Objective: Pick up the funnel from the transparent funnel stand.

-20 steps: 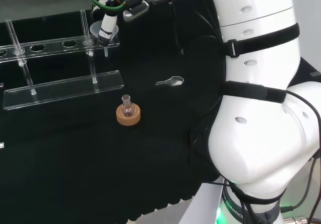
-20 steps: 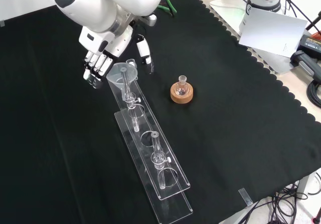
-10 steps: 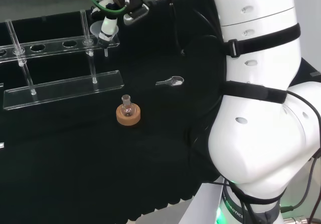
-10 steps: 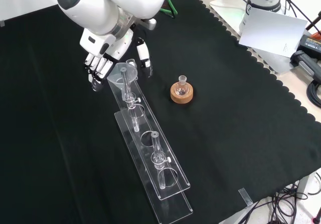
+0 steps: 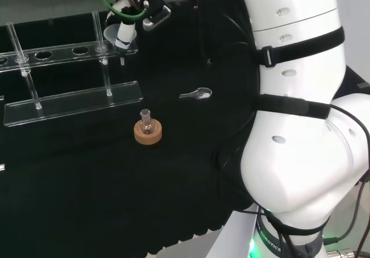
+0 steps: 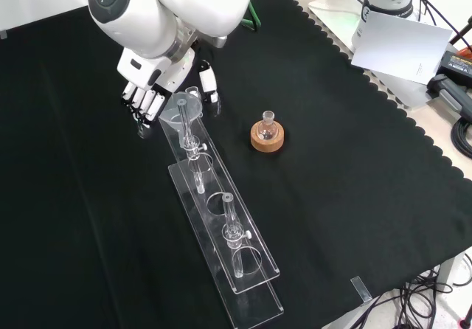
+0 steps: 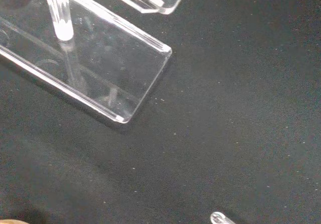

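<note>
From the head view, my hand (image 5: pixel 128 6) is up at the far end of the bench, right over the end of the clear stand (image 5: pixel 72 102). The funnel (image 5: pixel 114 35) sits in the end hole of the stand's top rail, and a finger of mine comes down against its bowl. On the cloth nearer the arm's base stands a little flask (image 5: pixel 147 123) on a cork ring (image 5: pixel 148 133), with a small clear scoop-like piece (image 5: pixel 198 93) to its right, both well apart from where I work.

From the front view, my hand (image 6: pixel 151 82) straddles the funnel (image 6: pixel 182 110): the fingers (image 6: pixel 144 102) hang to its left, gently bent, and the thumb (image 6: pixel 209 84) stands just to its right. I judge they are set this way to pinch the rim from both sides, but I cannot tell that they have closed on it; the funnel's stem is in its hole in the stand (image 6: pixel 221 233), so it is not lifted yet. The flask (image 6: pixel 267 126) is clear of my path.

From the wrist view, I see the stand's base plate (image 7: pixel 95 78) with one post (image 7: pixel 59 10) rising from it, on bare black cloth (image 7: pixel 241 108).
</note>
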{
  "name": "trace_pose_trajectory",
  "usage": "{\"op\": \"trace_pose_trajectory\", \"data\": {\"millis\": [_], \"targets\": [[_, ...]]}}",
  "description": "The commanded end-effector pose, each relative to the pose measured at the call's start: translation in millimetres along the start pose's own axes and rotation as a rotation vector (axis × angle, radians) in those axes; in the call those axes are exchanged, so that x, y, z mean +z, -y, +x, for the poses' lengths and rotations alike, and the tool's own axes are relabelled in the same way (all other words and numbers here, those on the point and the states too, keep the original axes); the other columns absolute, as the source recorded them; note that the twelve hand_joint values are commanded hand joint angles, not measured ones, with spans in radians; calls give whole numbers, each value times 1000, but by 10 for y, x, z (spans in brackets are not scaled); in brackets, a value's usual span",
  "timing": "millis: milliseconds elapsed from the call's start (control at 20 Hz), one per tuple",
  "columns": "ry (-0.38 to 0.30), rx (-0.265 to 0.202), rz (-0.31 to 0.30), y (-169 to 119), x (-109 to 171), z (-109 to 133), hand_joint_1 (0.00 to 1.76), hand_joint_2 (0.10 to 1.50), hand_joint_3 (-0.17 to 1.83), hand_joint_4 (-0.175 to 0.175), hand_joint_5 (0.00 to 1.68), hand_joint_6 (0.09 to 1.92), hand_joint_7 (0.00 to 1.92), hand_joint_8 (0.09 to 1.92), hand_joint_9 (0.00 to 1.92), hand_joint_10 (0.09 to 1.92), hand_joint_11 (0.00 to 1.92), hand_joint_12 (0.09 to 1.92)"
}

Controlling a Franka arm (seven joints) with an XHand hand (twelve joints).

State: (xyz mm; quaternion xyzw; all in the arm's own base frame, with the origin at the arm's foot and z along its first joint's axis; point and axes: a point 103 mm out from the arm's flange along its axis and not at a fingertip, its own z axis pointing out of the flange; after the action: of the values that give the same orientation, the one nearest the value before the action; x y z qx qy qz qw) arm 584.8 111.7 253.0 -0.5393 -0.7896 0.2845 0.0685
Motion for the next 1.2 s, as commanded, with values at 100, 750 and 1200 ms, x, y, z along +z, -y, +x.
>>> {"op": "trace_pose_trajectory", "data": {"millis": [100, 750, 1200], "targets": [[28, 4, 0, 14, -32, -89, 647, 704, 38, -1, 228, 87, 281, 539, 260, 721, 0, 1324], [63, -20, 41, -77, -48, -137, 660, 709, 75, -6, 399, 87, 466, 581, 449, 650, 0, 1466], [9, 8, -24, -44, -83, -168, 678, 645, 290, -21, 601, 87, 733, 579, 701, 505, 20, 1536]]}}
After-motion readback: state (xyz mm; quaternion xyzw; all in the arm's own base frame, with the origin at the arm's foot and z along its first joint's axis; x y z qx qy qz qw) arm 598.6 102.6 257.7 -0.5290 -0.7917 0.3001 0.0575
